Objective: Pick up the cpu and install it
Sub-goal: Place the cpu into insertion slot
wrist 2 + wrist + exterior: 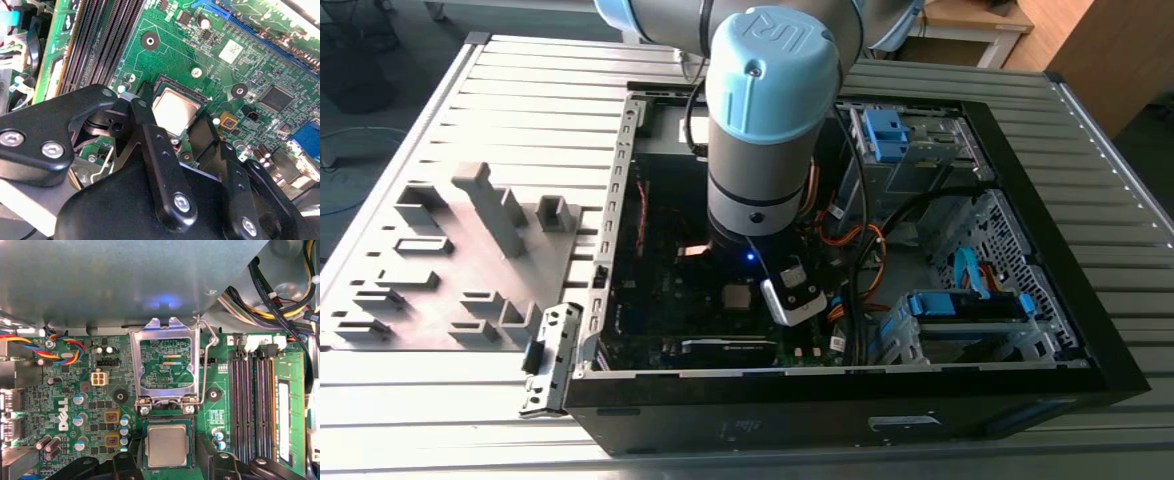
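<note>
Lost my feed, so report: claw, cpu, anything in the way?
Claw open, astride the cpu. Chip flat in socket. Socket bracket raised open, off it.

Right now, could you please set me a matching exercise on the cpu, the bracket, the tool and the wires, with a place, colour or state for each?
Things:
1. cpu
2. bracket
3. tool
4. wires

Place, colour or state:
a. tilted up, open
b. lying flat in the socket
c. multicoloured, by the board's edge
d. open, one finger on either side of the cpu

Pairs: 1-b, 2-a, 3-d, 4-c
</note>
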Motion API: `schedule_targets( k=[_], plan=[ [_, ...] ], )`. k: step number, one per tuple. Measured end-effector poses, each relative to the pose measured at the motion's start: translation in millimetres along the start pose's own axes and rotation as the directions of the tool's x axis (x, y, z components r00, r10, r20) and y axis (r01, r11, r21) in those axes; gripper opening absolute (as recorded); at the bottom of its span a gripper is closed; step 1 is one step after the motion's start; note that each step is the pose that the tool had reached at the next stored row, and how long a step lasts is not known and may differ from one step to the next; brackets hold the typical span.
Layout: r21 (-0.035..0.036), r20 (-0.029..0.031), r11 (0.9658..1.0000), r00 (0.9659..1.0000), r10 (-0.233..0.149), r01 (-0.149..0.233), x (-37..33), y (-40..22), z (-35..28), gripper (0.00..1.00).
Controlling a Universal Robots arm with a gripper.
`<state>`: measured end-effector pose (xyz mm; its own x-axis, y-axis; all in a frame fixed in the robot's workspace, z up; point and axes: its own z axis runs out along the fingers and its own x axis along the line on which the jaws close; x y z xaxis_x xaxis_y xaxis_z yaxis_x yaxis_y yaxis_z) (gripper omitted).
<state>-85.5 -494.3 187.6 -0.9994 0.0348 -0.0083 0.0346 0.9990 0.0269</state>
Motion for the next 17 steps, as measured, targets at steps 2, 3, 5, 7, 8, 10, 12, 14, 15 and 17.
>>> schedule_targets(
  k=[2, 3, 5, 7, 8, 10, 12, 14, 15, 17],
  plan=[
    [0.0008, 0.0001, 1.0000, 1.0000, 0.000, 0.000, 0.0, 0.0, -0.1, 0.54],
    [0.0010, 0.0001, 1.0000, 1.0000, 0.000, 0.000, 0.0, 0.0, -0.2, 0.54],
    [0.0011, 0.0001, 1.0000, 1.0000, 0.000, 0.000, -0.1, 0.0, -0.4, 0.54],
    [0.0010, 0.0001, 1.0000, 1.0000, 0.000, 0.000, -0.1, 0.0, -1.3, 0.54],
    [0.0014, 0.0000, 1.0000, 1.0000, 0.000, 0.000, -0.1, -0.1, -2.2, 0.54],
    [0.0014, -0.0001, 1.0000, 1.0000, 0.000, 0.000, -0.2, 0.0, -4.0, 0.54],
    [0.0011, 0.0000, 1.0000, 1.0000, 0.000, 0.000, -0.2, 0.1, -3.9, 0.54],
    [0.0011, 0.0000, 1.0000, 1.0000, -0.001, 0.001, -0.1, 0.1, -3.9, 0.54],
    [0.0011, 0.0001, 1.0000, 1.0000, -0.003, 0.003, -0.1, 0.0, -3.8, 0.54],
    [0.0011, 0.0000, 0.9999, 0.9999, -0.011, 0.011, -0.1, 0.0, -3.1, 0.54]
  ],
)
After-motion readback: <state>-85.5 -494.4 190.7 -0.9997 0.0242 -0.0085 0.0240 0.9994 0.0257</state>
